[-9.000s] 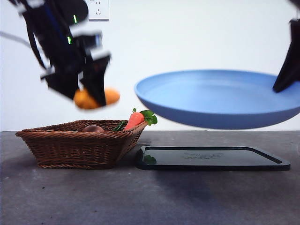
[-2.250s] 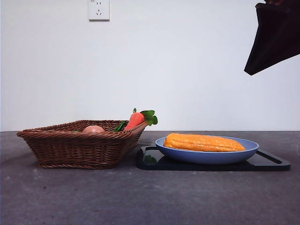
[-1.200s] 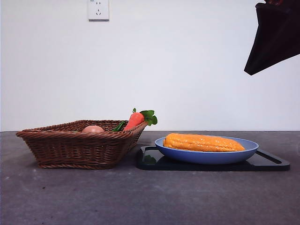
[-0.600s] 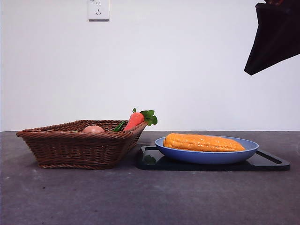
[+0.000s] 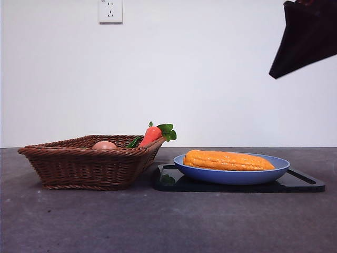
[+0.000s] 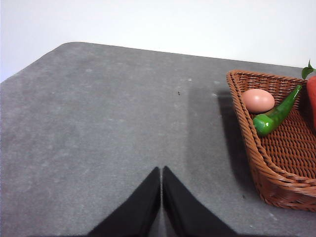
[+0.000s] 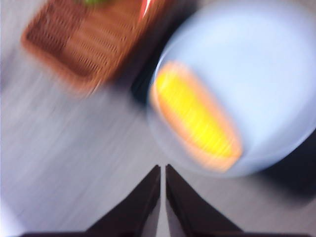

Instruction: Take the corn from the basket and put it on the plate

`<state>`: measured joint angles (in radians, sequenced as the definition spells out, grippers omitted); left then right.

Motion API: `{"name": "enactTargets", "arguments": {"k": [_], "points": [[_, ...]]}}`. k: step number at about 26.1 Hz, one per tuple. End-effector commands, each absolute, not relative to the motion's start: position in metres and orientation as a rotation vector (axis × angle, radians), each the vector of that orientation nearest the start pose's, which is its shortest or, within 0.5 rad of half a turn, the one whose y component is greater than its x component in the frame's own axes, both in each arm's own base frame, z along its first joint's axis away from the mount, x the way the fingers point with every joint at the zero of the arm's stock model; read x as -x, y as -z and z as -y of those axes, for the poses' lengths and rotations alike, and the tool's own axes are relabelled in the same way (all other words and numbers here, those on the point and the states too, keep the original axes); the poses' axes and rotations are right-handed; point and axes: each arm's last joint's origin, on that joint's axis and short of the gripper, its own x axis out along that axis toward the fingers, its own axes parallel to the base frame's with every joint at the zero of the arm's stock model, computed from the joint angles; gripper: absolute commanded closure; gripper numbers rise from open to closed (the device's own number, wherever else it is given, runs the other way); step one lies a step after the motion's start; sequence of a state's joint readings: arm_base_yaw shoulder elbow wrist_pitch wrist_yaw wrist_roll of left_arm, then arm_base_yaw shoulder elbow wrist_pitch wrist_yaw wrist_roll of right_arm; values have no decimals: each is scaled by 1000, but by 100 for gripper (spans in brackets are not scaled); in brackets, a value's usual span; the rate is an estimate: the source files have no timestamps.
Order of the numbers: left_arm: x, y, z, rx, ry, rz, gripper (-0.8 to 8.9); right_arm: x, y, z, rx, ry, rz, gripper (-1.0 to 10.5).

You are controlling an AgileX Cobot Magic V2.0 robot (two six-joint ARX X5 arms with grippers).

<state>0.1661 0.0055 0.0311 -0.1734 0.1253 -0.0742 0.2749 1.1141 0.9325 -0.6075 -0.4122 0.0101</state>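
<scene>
The yellow-orange corn (image 5: 228,160) lies lengthwise in the light-blue plate (image 5: 184,165), which rests on a flat black tray (image 5: 305,182). The blurred right wrist view shows the corn (image 7: 196,116) on the plate (image 7: 256,64) below my right gripper (image 7: 163,170), shut and empty, high above them. That arm is the dark shape (image 5: 305,39) at the top right of the front view. The brown wicker basket (image 5: 84,163) stands left of the tray. My left gripper (image 6: 161,172) is shut and empty over bare table beside the basket (image 6: 256,148).
In the basket lie a red-orange carrot (image 5: 152,134) with green leaves, a peach-coloured round item (image 6: 258,100) and a green pepper (image 6: 274,116). A wall socket (image 5: 110,10) sits on the white wall behind. Grey table surface (image 5: 158,221) runs in front.
The dark arm at the top right has shifted slightly left and up. Since the oldest frame the corn and plate have come down onto the tray, and the arm over the basket has left.
</scene>
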Motion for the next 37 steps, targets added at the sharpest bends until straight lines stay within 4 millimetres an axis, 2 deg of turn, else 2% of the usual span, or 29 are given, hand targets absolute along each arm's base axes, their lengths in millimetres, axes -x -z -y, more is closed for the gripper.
{"name": "enactTargets", "arguments": {"k": [1, 4, 7, 11, 15, 21, 29, 37], "points": [[-95, -147, -13, 110, -54, -177, 807, -216, -297, -55, 35, -586, -589, 945], [-95, -147, -13, 109, -54, -176, 807, -202, -301, -34, 19, -511, -370, 945], [-95, -147, -13, 109, -54, -177, 807, -176, -290, -7, -6, -370, -180, 945], [-95, -147, -13, 109, -54, -177, 807, -138, -263, 11, 17, -198, -78, 945], [-95, -147, -13, 109, -54, -177, 807, -118, -241, 15, 35, -69, -34, 945], [-95, -147, -13, 110, -54, -177, 807, -103, -209, 14, 54, -7, 43, 945], [-95, -147, -13, 109, -54, -177, 807, -99, -175, 13, 57, -8, 64, 945], [-95, -147, -13, 109, -54, -177, 807, -96, -164, 13, 54, -11, -19, 945]]}}
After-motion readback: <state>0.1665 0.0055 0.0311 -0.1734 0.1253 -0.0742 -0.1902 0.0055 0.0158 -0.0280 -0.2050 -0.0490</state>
